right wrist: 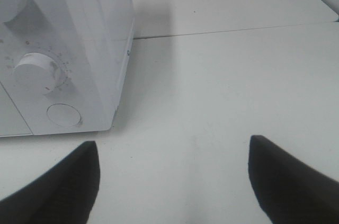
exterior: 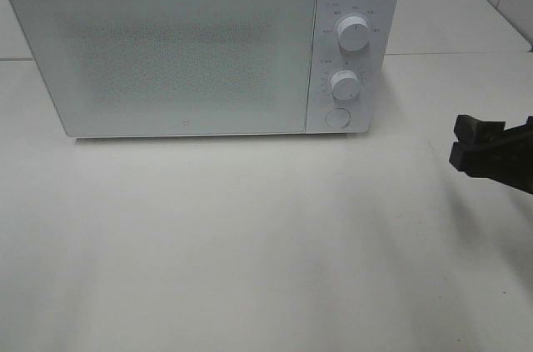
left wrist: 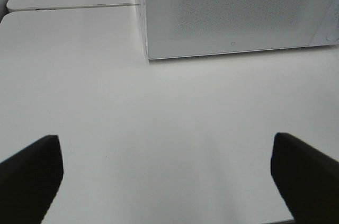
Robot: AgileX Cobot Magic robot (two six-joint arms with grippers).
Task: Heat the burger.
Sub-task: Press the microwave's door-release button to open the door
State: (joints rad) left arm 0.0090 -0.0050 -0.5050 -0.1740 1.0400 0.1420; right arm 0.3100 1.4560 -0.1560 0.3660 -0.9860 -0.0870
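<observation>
Microwave [exterior: 166,52], door shut, at 12 o'clock on table [exterior: 250,244]; right gripper [exterior: 464,142] at 3 o'clock, jaws wide; left gripper [left wrist: 167,176] wide, empty.

3 cameras watch here. 1 hangs high in front and looks down on the white microwave [exterior: 166,48] and the table [exterior: 250,244], seeing the whole front. 1 rides on the left arm, low over the table, looking out past the left gripper [left wrist: 164,144] at the microwave's left end. 1 rides on the right arm, close up, looking past the right gripper [right wrist: 174,147] at the lower knob [right wrist: 34,73] and round button [right wrist: 63,114]. All 3 see the microwave and the table.
</observation>
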